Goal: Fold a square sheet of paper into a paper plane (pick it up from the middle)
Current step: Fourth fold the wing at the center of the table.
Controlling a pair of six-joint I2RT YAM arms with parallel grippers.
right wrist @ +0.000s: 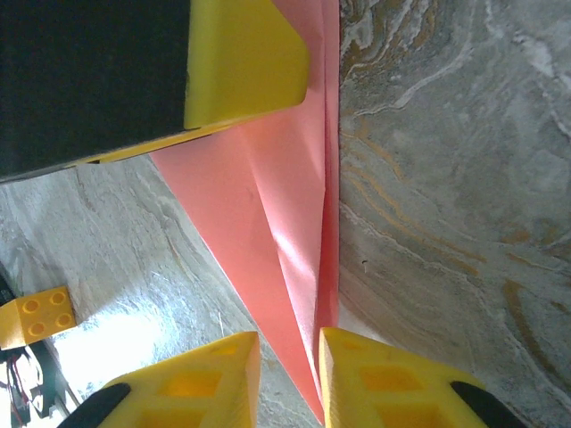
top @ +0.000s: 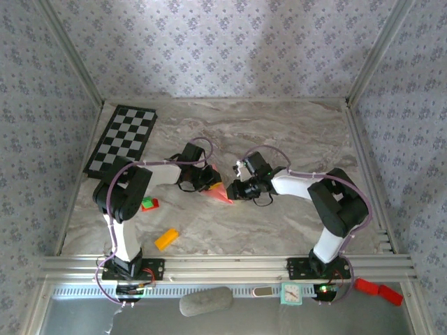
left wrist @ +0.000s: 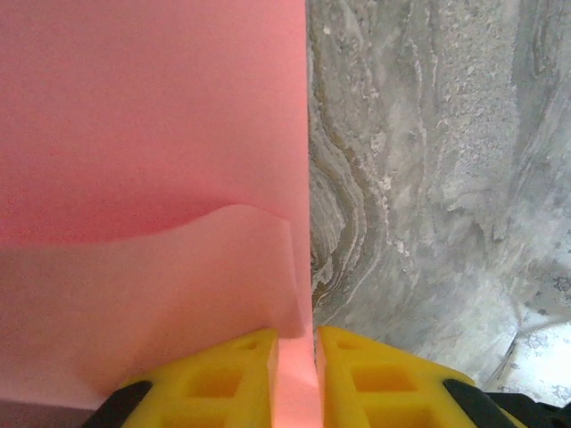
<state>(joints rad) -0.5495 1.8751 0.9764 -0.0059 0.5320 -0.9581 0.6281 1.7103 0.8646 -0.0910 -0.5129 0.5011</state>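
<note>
The marbled grey tabletop (top: 279,132) takes up the middle of the overhead frame. The left arm (top: 129,202) comes in from the lower left and the right arm (top: 335,202) from the lower right, and they meet near the centre. A black-and-white checkerboard (top: 122,139) lies flat at the upper left of the tabletop.

The paper plane (top: 219,193) sits at the centre of the frame between the two arms, a salmon-pink pointed shape on the tabletop. In the left wrist view it (left wrist: 152,134) covers the left half of the frame, with a straight edge down the middle. In the right wrist view it (right wrist: 268,223) is a narrow, creased triangle narrowing toward the bottom.

The left pincer (top: 207,180) (left wrist: 297,343) has its jaws slightly apart, with pink paper in the gap. One yellow finger (right wrist: 245,62) of it lies over the plane's wide end. The right pincer (top: 236,190) (right wrist: 290,348) is also slightly apart, with the plane's tip in the gap beside one finger and bare tabletop showing next to it.

An orange block (top: 166,239) (right wrist: 36,316) lies lower left of centre. A red-and-green block (top: 149,204) lies beside the left arm.
</note>
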